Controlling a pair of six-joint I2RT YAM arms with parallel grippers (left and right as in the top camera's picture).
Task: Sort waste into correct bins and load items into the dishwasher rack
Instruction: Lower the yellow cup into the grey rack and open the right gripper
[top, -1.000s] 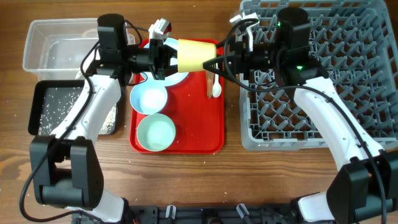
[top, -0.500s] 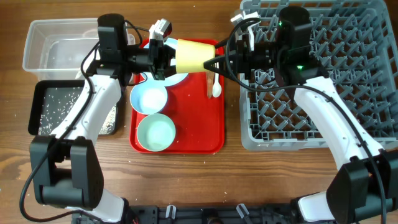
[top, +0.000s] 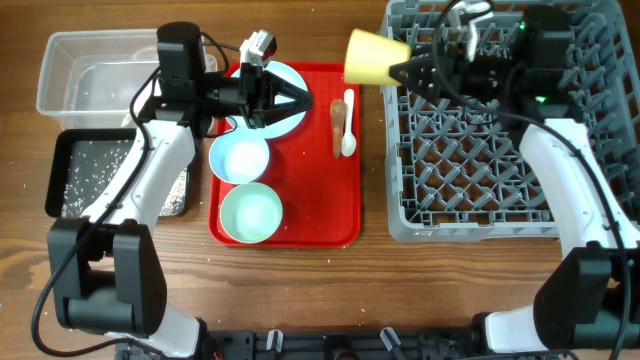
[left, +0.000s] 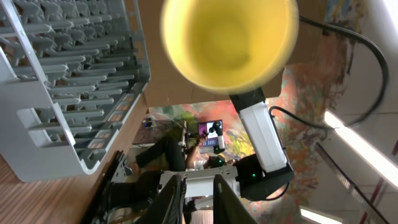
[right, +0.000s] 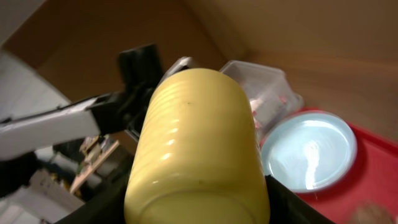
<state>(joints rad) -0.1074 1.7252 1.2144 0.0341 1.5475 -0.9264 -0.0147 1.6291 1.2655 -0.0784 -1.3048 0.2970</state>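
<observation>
Right jaws clenched on the base of the yellow cup (top: 375, 56). 1 s ago it sat between both arms over the red tray (top: 320, 228); now the left jaws are released and empty, so the handover looks complete. Cup hangs beside the dishwasher rack (top: 500, 160), no dishes visible in it. Under the left jaws: plate (top: 288, 76), 2 bowls (top: 240, 158), spoon (top: 347, 130). Behind them: clear tub (top: 70, 45), contents unclear; black tray (top: 56, 175) holding white crumbs (top: 92, 170).
</observation>
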